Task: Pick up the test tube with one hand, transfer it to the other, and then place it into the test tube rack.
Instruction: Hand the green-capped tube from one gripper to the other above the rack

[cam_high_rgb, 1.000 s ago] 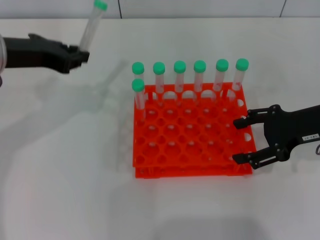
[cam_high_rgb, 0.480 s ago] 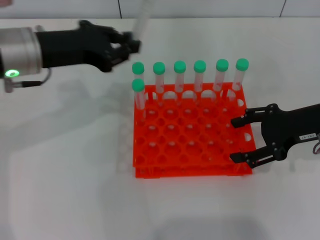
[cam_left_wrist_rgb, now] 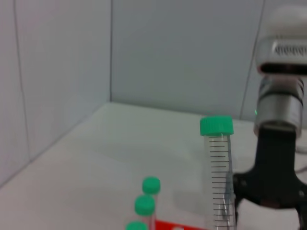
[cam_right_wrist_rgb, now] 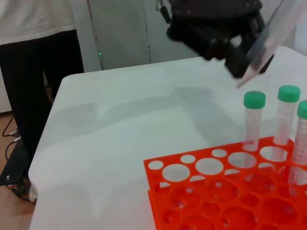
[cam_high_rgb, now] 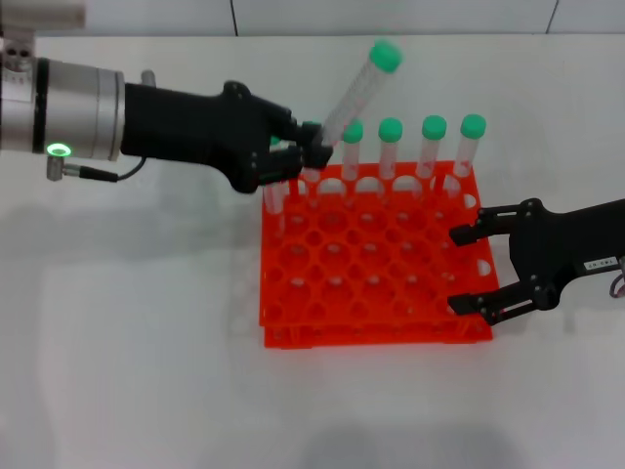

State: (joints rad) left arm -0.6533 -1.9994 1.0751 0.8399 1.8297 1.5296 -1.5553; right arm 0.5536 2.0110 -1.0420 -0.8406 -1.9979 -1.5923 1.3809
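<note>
My left gripper (cam_high_rgb: pixel 311 147), unlabelled black on a silver arm with a green light, is shut on the lower end of the test tube (cam_high_rgb: pixel 354 91). It holds the tube tilted above the back left of the orange-red rack (cam_high_rgb: pixel 376 332), green cap up and to the right. The tube also shows upright in the left wrist view (cam_left_wrist_rgb: pixel 219 179) and slanted in the right wrist view (cam_right_wrist_rgb: pixel 273 33). My right gripper (cam_high_rgb: pixel 467 271), black with a small white label, is open at the rack's right edge, fingers pointing left.
Several other green-capped tubes (cam_high_rgb: pixel 432 151) stand in the rack's back row, with one more (cam_high_rgb: pixel 274 195) in the left column, partly hidden by the left gripper. A person in dark trousers (cam_right_wrist_rgb: pixel 43 76) stands beside the table.
My left arm has swung right with the tube, from the far left to over the rack's back left corner. The right gripper has stayed almost still.
</note>
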